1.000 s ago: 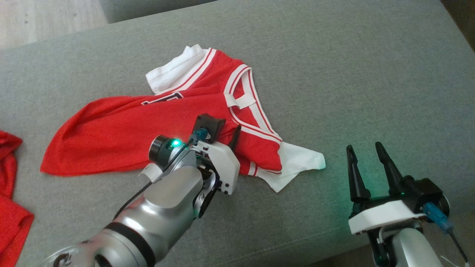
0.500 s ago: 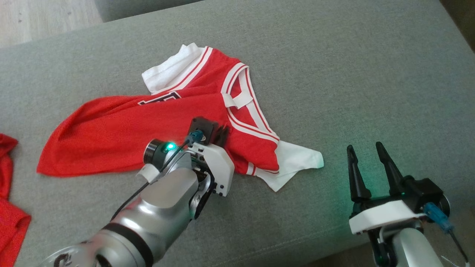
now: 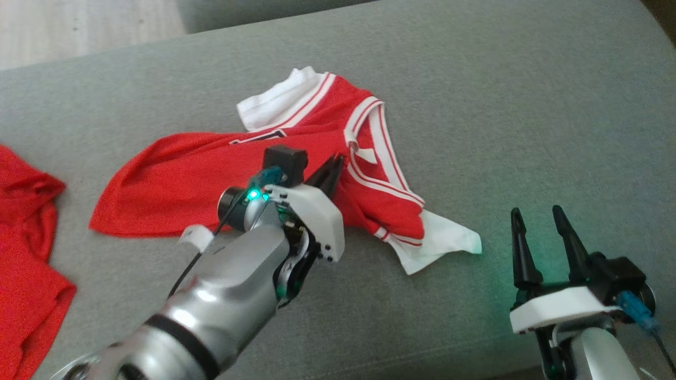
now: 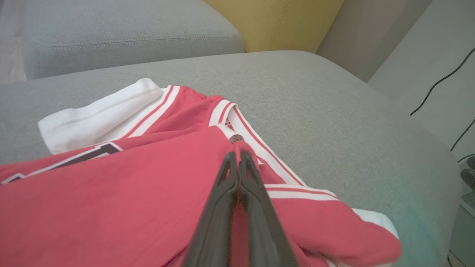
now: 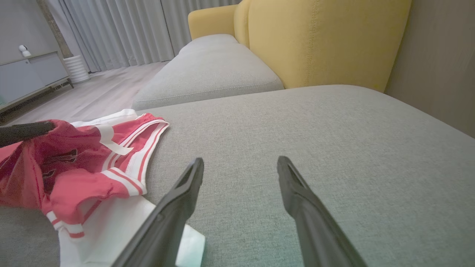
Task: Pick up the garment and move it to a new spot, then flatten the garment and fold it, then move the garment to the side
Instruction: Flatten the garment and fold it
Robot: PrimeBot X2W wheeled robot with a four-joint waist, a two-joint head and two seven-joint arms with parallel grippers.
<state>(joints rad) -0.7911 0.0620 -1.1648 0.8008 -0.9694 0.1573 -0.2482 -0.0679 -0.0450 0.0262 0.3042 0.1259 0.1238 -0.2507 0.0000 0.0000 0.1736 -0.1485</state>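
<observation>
Garment point(image 3: 174, 179): red jersey with white trim, lying rumpled in the middle of the grey sofa seat point(image 3: 501, 105). The body is spread toward the robot's left and the collar point(image 3: 369, 137) is bunched on the right. One white sleeve point(image 3: 449, 245) sticks out at the near right.

Left gripper point(image 4: 236, 159): clamped right down on a fold of red fabric just beside the collar, fingers pressed together with cloth between them. The fabric tents up a bit around the pinch, but pretty much all of the rest lies on the seat.

Right gripper point(image 3: 536, 211): fingers spread wide with nothing in them, hovering over the near right of the seat, close to the white sleeve but not touching it.

Step in hand: looks like the flattening, pulling the folded-over fabric open. The grab is made, but the flattening isn't done yet, and folding comes after.

Next move: I'd guess a small tug to pull the jersey a little flatter where it lies, then let go. There's loads of bare grey on the right.

Watch for: a one-point pinch means the jersey could bunch and drag. The thin fold could also slip out if it's yanked.

Neighbours: a second red cloth point(image 3: 26, 253) sits at the far left edge, well apart, so best not to mix them up. There's a yellow backrest point(image 5: 315, 40) behind.
</observation>
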